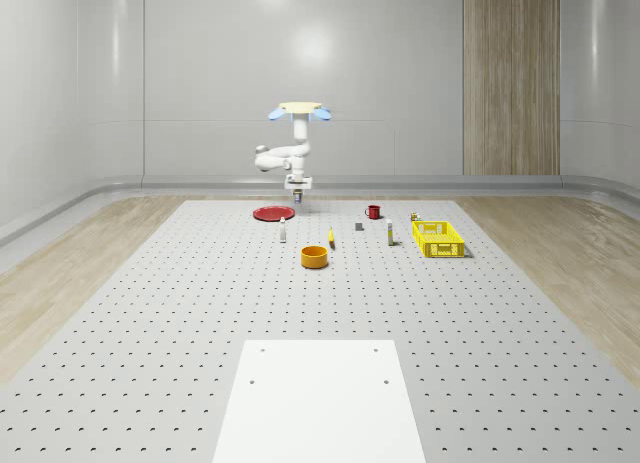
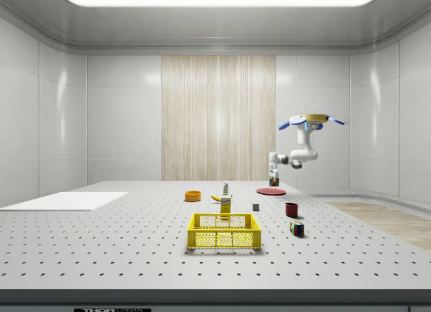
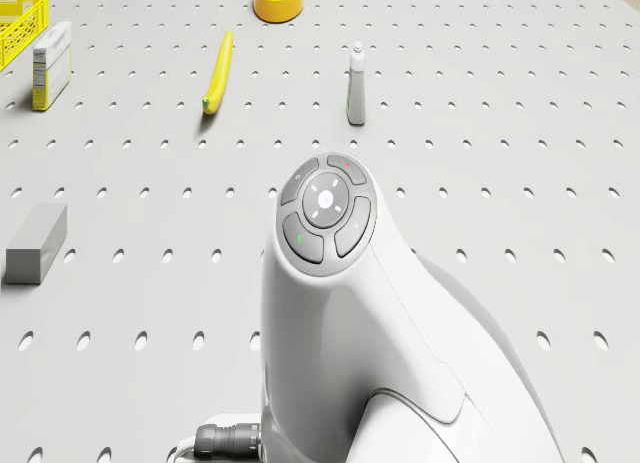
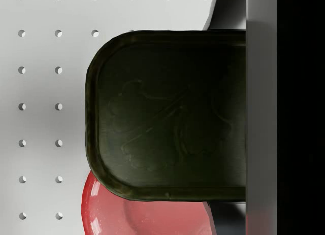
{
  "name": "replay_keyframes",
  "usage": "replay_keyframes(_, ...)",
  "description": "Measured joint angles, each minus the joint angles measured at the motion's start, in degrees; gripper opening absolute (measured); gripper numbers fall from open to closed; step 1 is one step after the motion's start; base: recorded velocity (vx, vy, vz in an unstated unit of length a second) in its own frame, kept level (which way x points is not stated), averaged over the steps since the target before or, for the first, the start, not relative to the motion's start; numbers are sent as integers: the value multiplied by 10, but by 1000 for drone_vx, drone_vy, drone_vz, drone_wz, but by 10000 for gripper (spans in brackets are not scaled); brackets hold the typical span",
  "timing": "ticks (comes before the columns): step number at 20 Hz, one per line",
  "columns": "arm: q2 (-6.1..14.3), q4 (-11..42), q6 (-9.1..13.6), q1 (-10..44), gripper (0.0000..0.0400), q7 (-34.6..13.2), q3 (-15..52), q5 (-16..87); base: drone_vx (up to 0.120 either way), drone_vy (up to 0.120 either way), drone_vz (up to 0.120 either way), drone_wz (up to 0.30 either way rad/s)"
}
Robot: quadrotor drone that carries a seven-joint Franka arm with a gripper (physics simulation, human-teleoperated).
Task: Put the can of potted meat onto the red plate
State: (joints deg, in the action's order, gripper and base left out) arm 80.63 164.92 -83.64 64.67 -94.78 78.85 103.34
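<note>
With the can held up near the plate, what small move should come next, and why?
Probably shift a little further over the red plate before lowering. In the wrist view the can, in the gripper, covers only the plate's edge, with bare table alongside. The can hovers near the plate's rim, so releasing now would likely miss centre.

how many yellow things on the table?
3. The crate at the whole-scene view's right; the bowl nearest that camera; the banana between them, just behind the bowl. Others may hide behind the arm.
</note>
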Motion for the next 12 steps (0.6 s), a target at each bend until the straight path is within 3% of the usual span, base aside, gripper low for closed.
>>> replay_keyframes(12,16,-1,-15,3,286,-3,3,-7,0,-120,0,0)
